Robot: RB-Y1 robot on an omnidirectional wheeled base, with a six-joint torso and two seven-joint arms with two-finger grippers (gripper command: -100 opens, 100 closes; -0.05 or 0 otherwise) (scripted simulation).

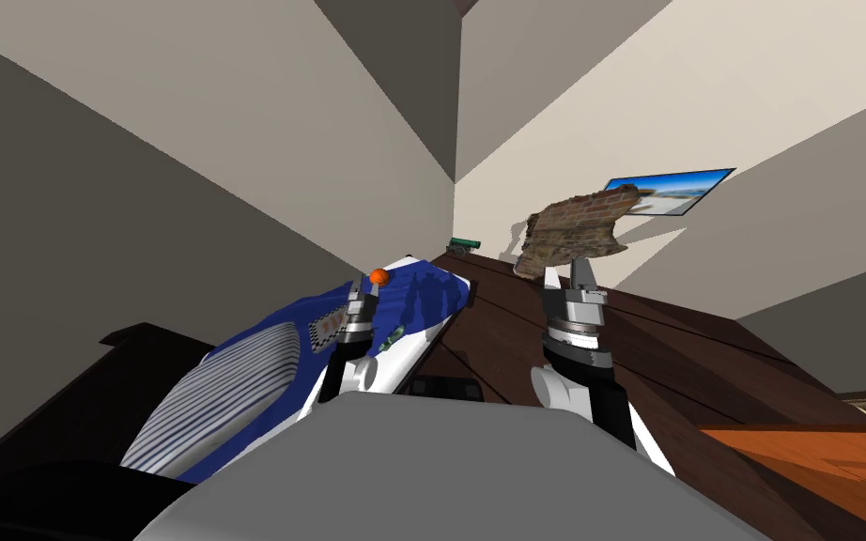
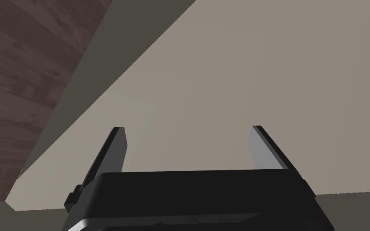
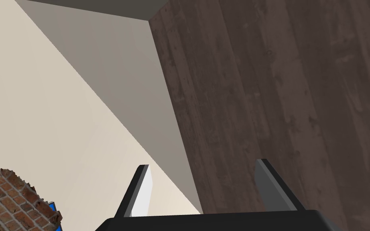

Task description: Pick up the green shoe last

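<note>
At the far corner of the floor (image 1: pixel 685 357), where two walls meet just past the far end of the bed (image 1: pixel 422 291), a small dark-green thing like a toy cannon is seen; whether it touches the wall cannot be told. Over the blue cover of the bed the left hand (image 2: pixel 187 127) is held released, its two fingers standing wide apart with nothing between them. An orange ball (image 1: pixel 379 276) is seen just beside that hand's tips from the head, and in the left wrist view it is cut off by the picture's edge. The green shoe last is lying on the cover beside the left forearm. A striped pillow (image 1: pixel 224 394) at the near end of the bed is partly hidden. Above the floor the right hand (image 3: pixel 202 163) is likewise released and empty. From the head its fingers are overlapped with the lower edge of a brick-patterned object (image 1: pixel 572 230); contact cannot be judged, and in the right wrist view that object is cut off at a corner, apart from the fingers. A picture frame (image 1: pixel 671 193) on the wall is partly covered by the brick-patterned object.
</note>
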